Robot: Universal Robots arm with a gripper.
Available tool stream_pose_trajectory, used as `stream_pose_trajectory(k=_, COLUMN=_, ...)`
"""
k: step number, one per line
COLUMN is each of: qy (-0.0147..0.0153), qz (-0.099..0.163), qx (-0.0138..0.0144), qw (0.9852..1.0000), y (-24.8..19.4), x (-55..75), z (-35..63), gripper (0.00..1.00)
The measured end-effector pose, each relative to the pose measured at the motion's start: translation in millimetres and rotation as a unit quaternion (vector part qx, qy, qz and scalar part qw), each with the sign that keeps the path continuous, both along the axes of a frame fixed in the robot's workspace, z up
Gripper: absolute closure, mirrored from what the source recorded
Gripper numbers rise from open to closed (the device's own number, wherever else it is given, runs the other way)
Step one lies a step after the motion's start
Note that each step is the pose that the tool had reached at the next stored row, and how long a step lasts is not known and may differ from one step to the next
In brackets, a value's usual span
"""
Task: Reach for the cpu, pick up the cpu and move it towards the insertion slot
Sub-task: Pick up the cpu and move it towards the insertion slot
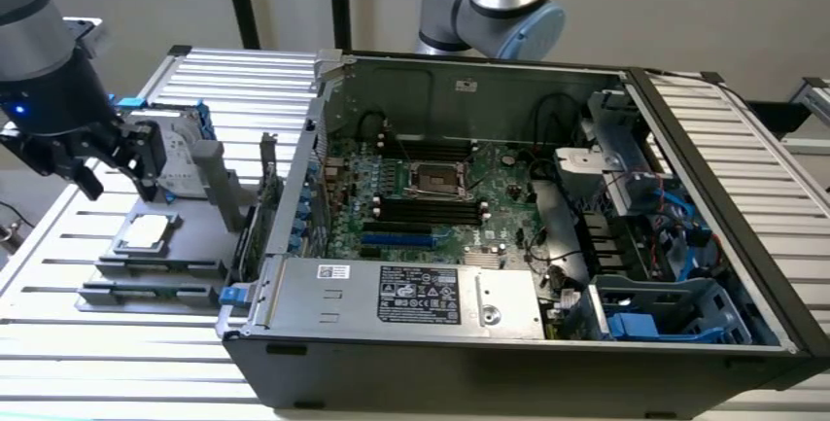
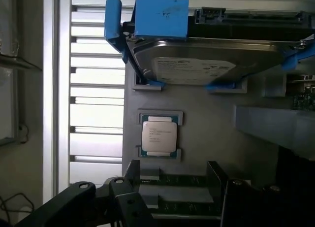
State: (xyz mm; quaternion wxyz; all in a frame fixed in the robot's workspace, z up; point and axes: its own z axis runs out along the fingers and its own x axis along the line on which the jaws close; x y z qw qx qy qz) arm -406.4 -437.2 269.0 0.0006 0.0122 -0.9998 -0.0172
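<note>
Step in hand: the reach. The gripper (image 1: pixel 120 188) hangs above the grey fixture plate (image 1: pixel 190 234) with its fingers (image 1: pixel 88 176) spread and nothing between them. No contact with the cpu (image 1: pixel 147 231) yet.

The cpu lies flat in its nest near the middle of the plate, toward the plate's edge on the exterior view's left. The upright hard drive (image 1: pixel 175 154) stands at the plate's far edge and the memory sticks (image 1: pixel 146 292) lie along the near edge, with the cpu between them. The gripper sits toward the memory-stick end, not over the chip.

The insertion slot (image 1: pixel 434 180) is on the motherboard (image 1: pixel 500 212) inside the open computer case (image 1: pixel 519 343), well apart from the plate.

Judgement: closing out the reach calls for centring over the chip, then lowering with the fingers straddling two opposite edges. The nest lips look tight, so alignment matters. The drive just beside is the collision risk.

Views:
- **Exterior view:** gives the height gap and the slot's place.
- **Wrist view:** gives the cpu (image 2: pixel 159 136) square-on, the nest tabs on two sides and the fingers (image 2: pixel 83 202) set wide. The chip lies ahead of the gripper (image 2: pixel 170 210), between it and the hard drive (image 2: pixel 197 64).
</note>
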Motion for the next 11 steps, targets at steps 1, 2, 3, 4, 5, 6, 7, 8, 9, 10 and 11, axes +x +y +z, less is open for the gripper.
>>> stream_pose_trajectory(k=1, qy=0.0, qz=0.0, qx=0.0, qw=1.0, y=0.7, x=-0.5, z=-1.8, gripper=0.35)
stream_pose_trajectory(k=2, qy=0.0, qz=0.0, qx=0.0, qw=1.0, y=1.7, x=-1.3, z=-3.6, gripper=0.35)
stream_pose_trajectory(k=3, qy=0.0, qz=0.0, qx=0.0, qw=1.0, y=2.9, x=-2.5, z=-5.5, gripper=0.35)
stream_pose_trajectory(k=4, qy=0.0, qz=0.0, qx=0.0, qw=1.0, y=4.2, x=-3.8, z=-7.4, gripper=0.35)
stream_pose_trajectory(k=5, qy=0.0, qz=0.0, qx=0.0, qw=1.0, y=5.4, x=-5.0, z=-9.1, gripper=0.35)
stream_pose_trajectory(k=6, qy=0.0, qz=0.0, qx=0.0, qw=1.0, y=6.6, x=-6.2, z=-10.9, gripper=0.35)
stream_pose_trajectory(k=7, qy=0.0, qz=0.0, qx=0.0, qw=1.0, y=7.6, x=-7.3, z=-12.5, gripper=0.35)
stream_pose_trajectory(k=8, qy=0.0, qz=0.0, qx=-0.0001, qw=1.0, y=8.5, x=-8.1, z=-14.6, gripper=0.35)
stream_pose_trajectory(k=9, qy=0.0, qz=0.0, qx=-0.0002, qw=1.0, y=9.0, x=-8.6, z=-16.4, gripper=0.35)
stream_pose_trajectory(k=10, qy=0.0, qz=0.0, qx=-0.0003, qw=1.0, y=9.5, x=-8.9, z=-18.3, gripper=0.35)
stream_pose_trajectory(k=11, qy=0.0, qz=0.0, qx=-0.0005, qw=1.0, y=9.8, x=-9.1, z=-20.0, gripper=0.35)
